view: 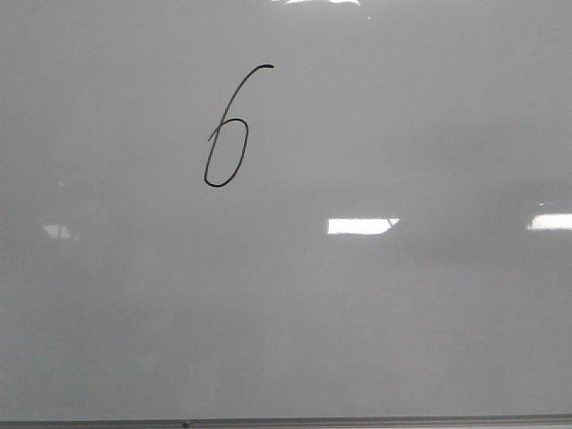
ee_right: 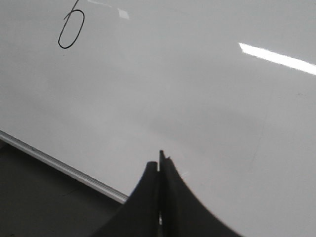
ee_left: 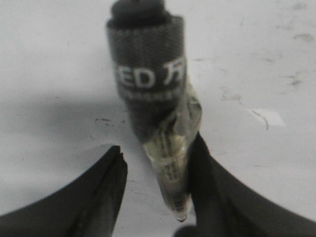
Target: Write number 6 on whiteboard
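Whiteboard (view: 375,322) surface filled the front view, its thin dark metal bottom edge (view: 286,422) nearest the camera and no arm showing there. In the left wrist view, the left gripper (ee_left: 158,168) pointed at the pale surface with its dark fingers (ee_left: 106,182) parted; a marker (ee_left: 148,84) wrapped in black fabric tape with white lettering lay against one finger, apart from the other, so I could not tell how firmly it was held. In the right wrist view, the right gripper (ee_right: 159,165) hovered before the board near its bottom edge, fingers pressed together on nothing. Farther up the board, left of centre, stood the number 6 (view: 228,134), a thin black slanted digit with a narrow oval loop and long curved upper stroke.
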`<state>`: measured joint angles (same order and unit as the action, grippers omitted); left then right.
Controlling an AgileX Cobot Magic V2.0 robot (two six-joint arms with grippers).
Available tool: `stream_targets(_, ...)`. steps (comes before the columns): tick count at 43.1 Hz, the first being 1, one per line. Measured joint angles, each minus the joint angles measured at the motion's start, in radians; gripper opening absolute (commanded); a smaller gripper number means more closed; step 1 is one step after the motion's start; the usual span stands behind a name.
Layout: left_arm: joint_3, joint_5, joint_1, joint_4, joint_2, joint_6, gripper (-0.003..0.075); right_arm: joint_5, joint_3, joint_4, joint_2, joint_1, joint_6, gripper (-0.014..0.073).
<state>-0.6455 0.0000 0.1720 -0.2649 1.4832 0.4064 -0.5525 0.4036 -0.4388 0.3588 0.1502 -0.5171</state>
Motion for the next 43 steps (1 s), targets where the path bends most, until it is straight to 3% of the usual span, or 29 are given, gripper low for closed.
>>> stream_targets(6,0.0,0.016,0.0,0.0,-0.003,0.0,0.0455,0.0,0.0,0.0,0.0,0.0,0.0,-0.006)
stream_targets(30,0.0,0.06,0.0,0.009,-0.219,0.0,0.0444,0.0,0.0,0.0,0.0,0.0,0.0,-0.006)
stream_targets(35,0.0,0.093,0.0,0.007,-0.371,0.0,0.0391,0.006,0.0,0.0,0.0,-0.002,0.0,-0.006)
stream_targets(43,0.005,0.188,0.0,0.007,-0.617,0.0,0.0165,0.024,0.0,-0.004,0.0,-0.002,0.0,-0.006)
